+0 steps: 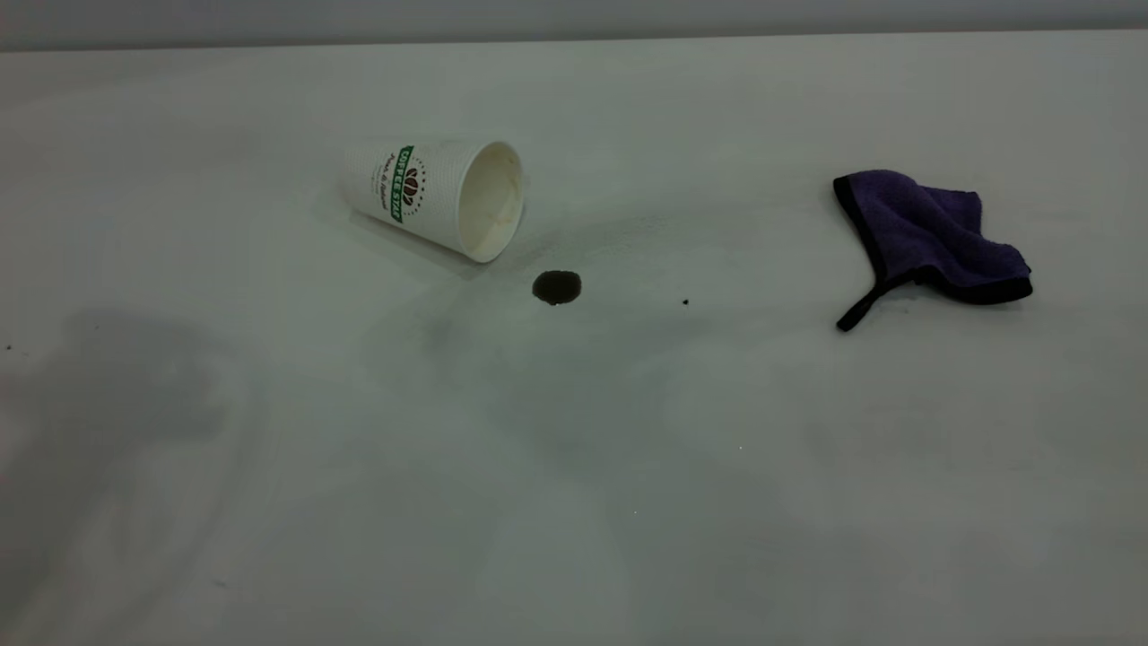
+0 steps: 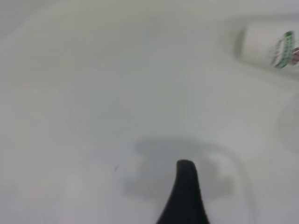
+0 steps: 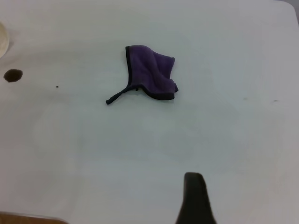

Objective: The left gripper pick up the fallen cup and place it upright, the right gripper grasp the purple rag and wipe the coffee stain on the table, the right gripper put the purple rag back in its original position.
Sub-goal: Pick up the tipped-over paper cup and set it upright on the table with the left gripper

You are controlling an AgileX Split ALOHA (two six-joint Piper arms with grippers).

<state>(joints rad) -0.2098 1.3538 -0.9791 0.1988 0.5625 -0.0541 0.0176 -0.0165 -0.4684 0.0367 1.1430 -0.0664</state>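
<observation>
The fallen cup [image 1: 437, 196] lies on its side on the table [image 1: 574, 467], left of centre, with its cream mouth towards the right. The left wrist view shows it far off [image 2: 273, 48]. The coffee stain [image 1: 557, 287] is a small dark round spot just in front of the cup's mouth, and it also shows in the right wrist view [image 3: 13, 75]. The purple rag [image 1: 933, 238] lies crumpled at the right with its black loop tail trailing forward, and shows in the right wrist view [image 3: 153, 73]. Only a dark part of my left gripper [image 2: 186, 196] and of my right gripper [image 3: 195, 198] shows, each well short of its object. Neither arm appears in the exterior view.
A tiny black speck [image 1: 685, 302] sits between the stain and the rag. The table's far edge [image 1: 574, 40] runs along the back. A brown strip of the table's edge [image 3: 28, 218] shows in the right wrist view.
</observation>
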